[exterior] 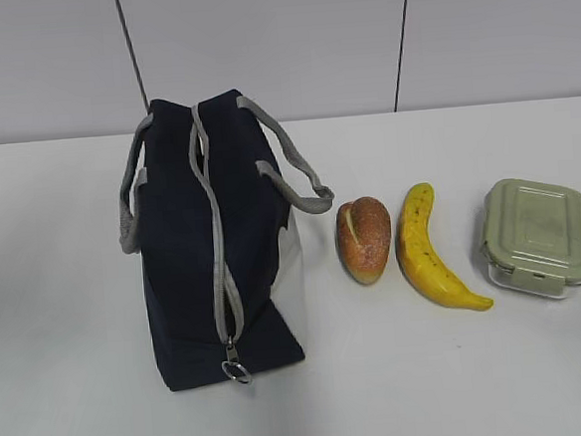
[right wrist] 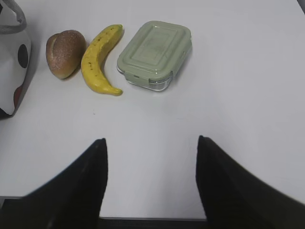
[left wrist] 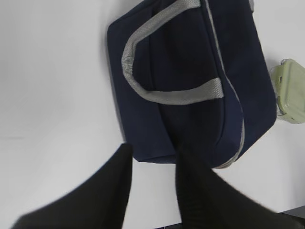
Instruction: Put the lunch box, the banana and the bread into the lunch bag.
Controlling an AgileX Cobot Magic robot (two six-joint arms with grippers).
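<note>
The navy lunch bag [exterior: 188, 255] stands at the left of the table with its grey zipper [exterior: 220, 273] open and its ring pull [exterior: 235, 368] at the near end. To its right lie the bread [exterior: 364, 238], the banana [exterior: 428, 253] and the green-lidded lunch box [exterior: 538, 233] in a row. Neither gripper shows in the exterior view. My left gripper [left wrist: 153, 150] is open and empty, above the table just off one end of the bag [left wrist: 190, 81]. My right gripper [right wrist: 150, 140] is open and empty, well short of the bread [right wrist: 66, 53], banana [right wrist: 99, 62] and lunch box [right wrist: 155, 53].
The white table [exterior: 73, 393] runs back to a pale wall. The bag's two grey handles [exterior: 293, 178] hang out to either side. The bag's pale end panel [right wrist: 12, 71] shows at the left edge of the right wrist view. The lunch box [left wrist: 290, 90] shows beyond the bag in the left wrist view.
</note>
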